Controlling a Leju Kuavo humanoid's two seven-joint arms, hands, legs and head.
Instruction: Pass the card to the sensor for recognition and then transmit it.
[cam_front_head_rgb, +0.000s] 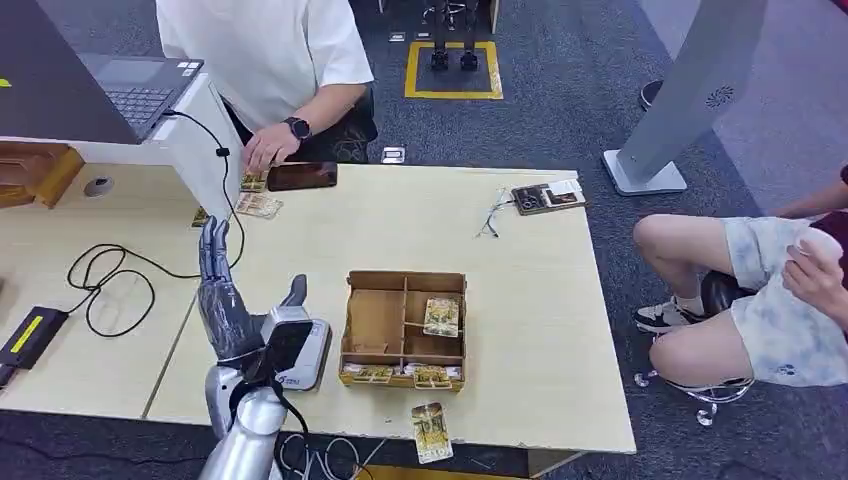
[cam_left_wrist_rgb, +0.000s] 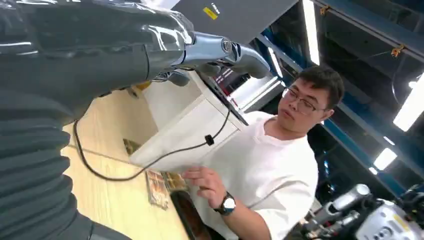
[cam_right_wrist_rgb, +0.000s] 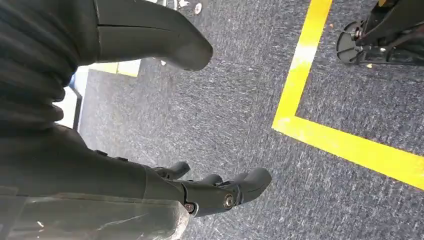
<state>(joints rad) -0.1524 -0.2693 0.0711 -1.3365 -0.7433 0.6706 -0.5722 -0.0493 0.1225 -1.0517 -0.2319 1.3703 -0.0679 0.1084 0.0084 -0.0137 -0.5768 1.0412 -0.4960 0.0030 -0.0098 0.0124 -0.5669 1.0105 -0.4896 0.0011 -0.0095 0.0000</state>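
Handover seems done: left robot hand is spread and empty above the desk; right robot hand hangs loosely open. Next, fetch a card.

head high over table, wrists apart

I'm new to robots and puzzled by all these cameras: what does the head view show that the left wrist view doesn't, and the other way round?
The head view alone takes in the wooden card box with cards in its compartments, a loose card at the table's near edge, and the scanner beside the left hand.

The left wrist view alone shows the ceiling lights and the hand's fingers up close, holding nothing.

Both show the person in the white shirt wearing a wristwatch, the black cable, and cards on the table near that person's hand.
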